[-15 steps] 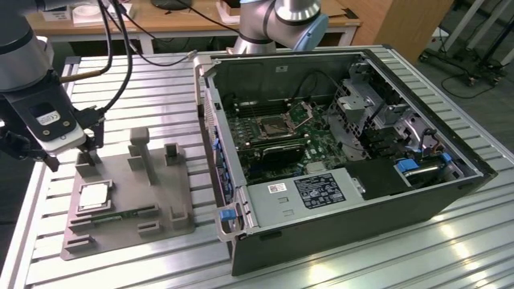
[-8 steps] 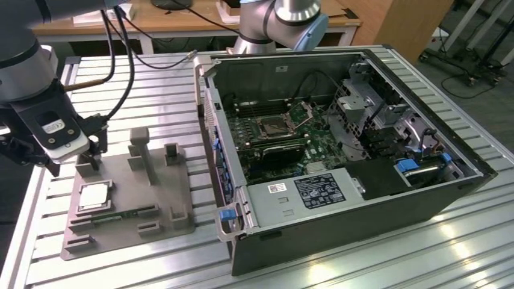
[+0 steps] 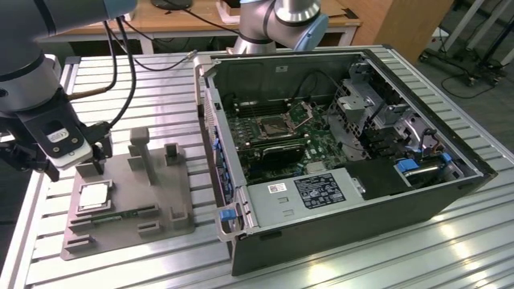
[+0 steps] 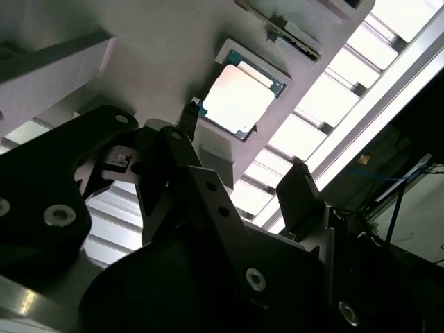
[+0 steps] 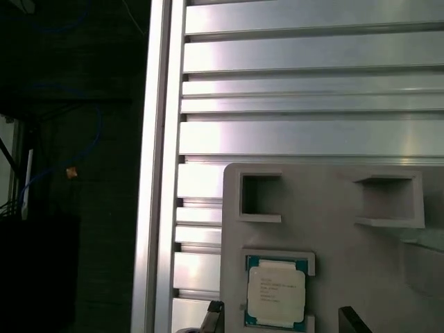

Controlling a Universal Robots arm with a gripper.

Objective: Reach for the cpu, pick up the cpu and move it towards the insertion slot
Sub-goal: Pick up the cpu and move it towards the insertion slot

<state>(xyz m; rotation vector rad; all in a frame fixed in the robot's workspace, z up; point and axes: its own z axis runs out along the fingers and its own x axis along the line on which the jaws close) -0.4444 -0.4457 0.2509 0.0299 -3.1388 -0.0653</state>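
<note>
- The gripper (image 4: pixel 243 142) hangs over the chip (image 4: pixel 239 97), jaws part open, holding nothing.
- If it comes down crooked, a finger may bump the tray (image 5: pixel 326 222) and tip the chip.

Slatted aluminium table (image 3: pixel 449 241), grey plastic tray (image 3: pixel 173 194) and open computer case (image 3: pixel 345 224) side by side on it

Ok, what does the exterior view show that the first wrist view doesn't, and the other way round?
Exterior view: the open computer case, the insertion slot on its board, and the arm. First wrist view: green edging on the cpu, seen close up. Both: the cpu lying in the grey tray on the slatted table, with the open gripper near it.
</note>
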